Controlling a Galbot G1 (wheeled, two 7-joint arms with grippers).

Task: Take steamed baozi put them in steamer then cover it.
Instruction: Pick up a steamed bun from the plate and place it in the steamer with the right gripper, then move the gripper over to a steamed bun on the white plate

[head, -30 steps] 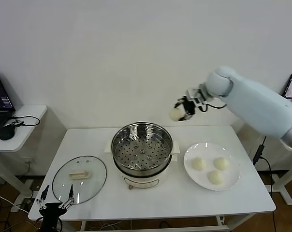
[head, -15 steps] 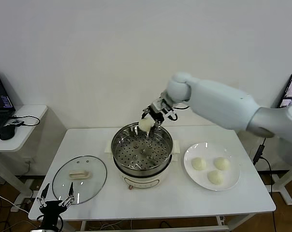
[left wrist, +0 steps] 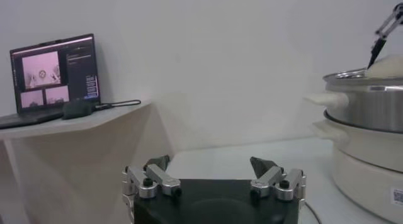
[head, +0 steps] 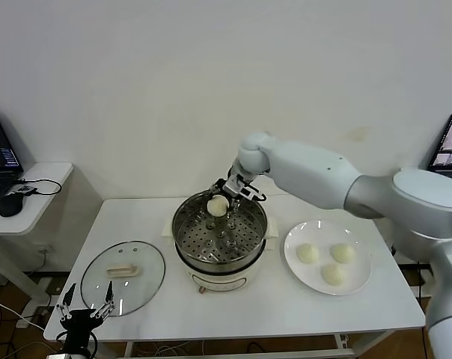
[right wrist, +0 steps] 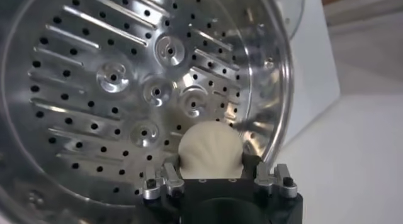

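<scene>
We are holding one baozi (head: 217,205) pinched in our right gripper (head: 224,200), hanging over the far side of the steamer (head: 219,228), inside its rim. Three more baozi (head: 330,262) are sitting on the white plate (head: 361,277). The cover (head: 123,277) is lying flat on the table (head: 286,310). Our left gripper (head: 84,307) is waiting at the table's near left edge, fingers spread wide.
</scene>
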